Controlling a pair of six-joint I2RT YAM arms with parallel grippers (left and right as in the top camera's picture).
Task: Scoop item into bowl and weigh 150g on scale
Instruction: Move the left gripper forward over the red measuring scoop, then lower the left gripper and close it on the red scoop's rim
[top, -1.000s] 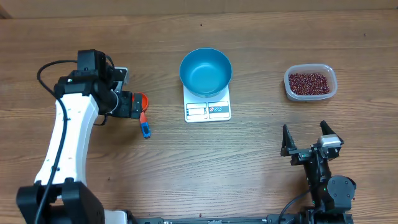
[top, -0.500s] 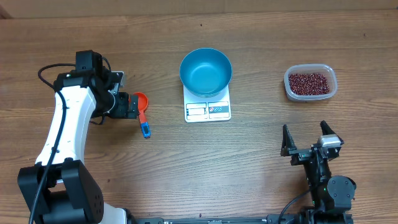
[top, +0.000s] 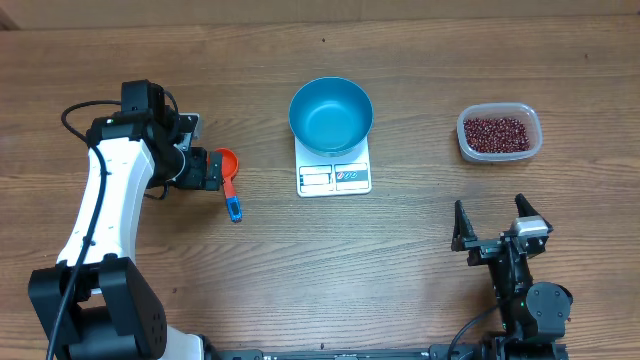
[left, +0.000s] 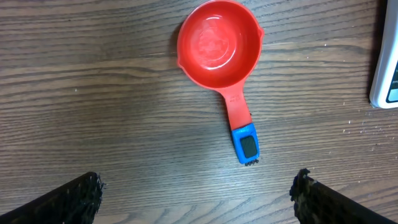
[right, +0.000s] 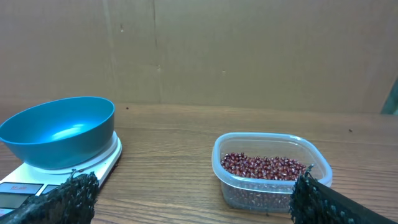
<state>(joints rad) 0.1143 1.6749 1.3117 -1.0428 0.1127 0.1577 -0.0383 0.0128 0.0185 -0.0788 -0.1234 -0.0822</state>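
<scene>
Beans (top: 495, 133), dark red-brown heap in tub (top: 500, 157), left end effector (left: 199, 188) apart, right end effector (right: 193, 190) apart

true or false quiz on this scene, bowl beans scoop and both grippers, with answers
1. The round blue bowl sits on the flat white kitchen scale. True.
2. The bowl already holds beans. False: it is empty; the small red-brown beans are in the clear plastic container.
3. The left gripper is shut on the red plastic scoop. False: it is open, and the scoop lies ungripped on the wooden table.
4. The right gripper is open and holds nothing. True.
5. The scoop is empty. True.
</scene>
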